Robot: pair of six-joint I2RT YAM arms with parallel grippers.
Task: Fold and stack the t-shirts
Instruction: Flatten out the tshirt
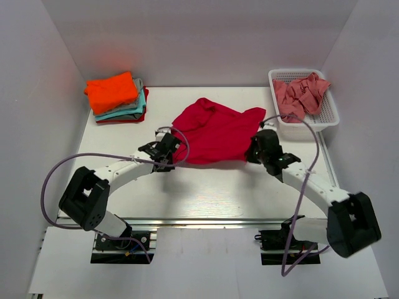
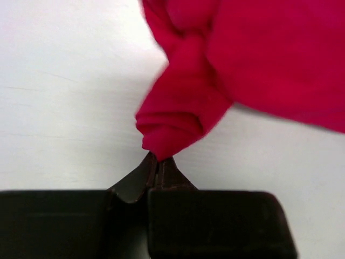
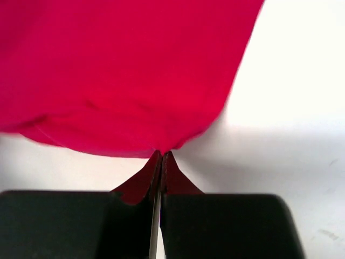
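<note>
Text and labels: nothing legible is showing in any of the three views.
Brands, numbers, signs: none is appearing clearly enough to read.

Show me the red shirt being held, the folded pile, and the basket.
crimson t-shirt (image 1: 215, 134): top view, middle of the cloth.
folded stack (image 1: 112, 91): top view, its orange top layer.
white basket (image 1: 331, 103): top view, its right rim.
</note>
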